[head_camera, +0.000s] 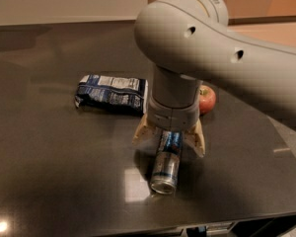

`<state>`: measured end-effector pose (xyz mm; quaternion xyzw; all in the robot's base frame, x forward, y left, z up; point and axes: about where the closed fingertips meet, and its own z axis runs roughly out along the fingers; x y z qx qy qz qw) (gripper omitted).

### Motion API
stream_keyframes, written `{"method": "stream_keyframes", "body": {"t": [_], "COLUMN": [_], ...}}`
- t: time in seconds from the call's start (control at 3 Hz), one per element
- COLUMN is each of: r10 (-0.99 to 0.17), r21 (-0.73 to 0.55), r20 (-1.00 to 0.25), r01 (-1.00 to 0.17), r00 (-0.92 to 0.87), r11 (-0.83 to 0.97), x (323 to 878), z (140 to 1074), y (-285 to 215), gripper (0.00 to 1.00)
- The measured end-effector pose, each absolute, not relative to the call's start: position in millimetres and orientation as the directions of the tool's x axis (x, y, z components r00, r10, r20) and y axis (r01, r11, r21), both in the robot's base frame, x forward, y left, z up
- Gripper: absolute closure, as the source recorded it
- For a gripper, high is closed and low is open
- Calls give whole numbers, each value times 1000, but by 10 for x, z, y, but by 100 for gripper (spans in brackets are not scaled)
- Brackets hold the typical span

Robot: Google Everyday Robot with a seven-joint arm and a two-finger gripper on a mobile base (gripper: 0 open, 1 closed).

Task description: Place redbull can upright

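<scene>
The redbull can (165, 168) lies on its side on the dark table (54, 172), its silver end pointing toward the front edge. My gripper (168, 146) hangs straight down over the can's far half. It is open, with one tan finger (142, 132) on the can's left and the other on its right, each clear of the can's sides. The can's far end is hidden under the wrist.
A flat blue and white snack bag (111, 94) lies just behind and left of the gripper. A red apple (207, 98) sits behind it on the right, partly hidden by the arm. The table's front edge runs close below the can.
</scene>
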<state>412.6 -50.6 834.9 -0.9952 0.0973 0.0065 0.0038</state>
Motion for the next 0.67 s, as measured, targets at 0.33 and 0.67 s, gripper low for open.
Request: {"method": "stream_keyframes", "body": {"t": [0.33,0.67], "r10": [-199,-210], "r21": [12,-10], "r20": [-19,-10], "r01": [-199,-210], "r00": [980,978], "r11": [-980,-978], "x": [4133,4132], "z": [8330,8417], "y": [-507,-494], "gripper": [40,64]}}
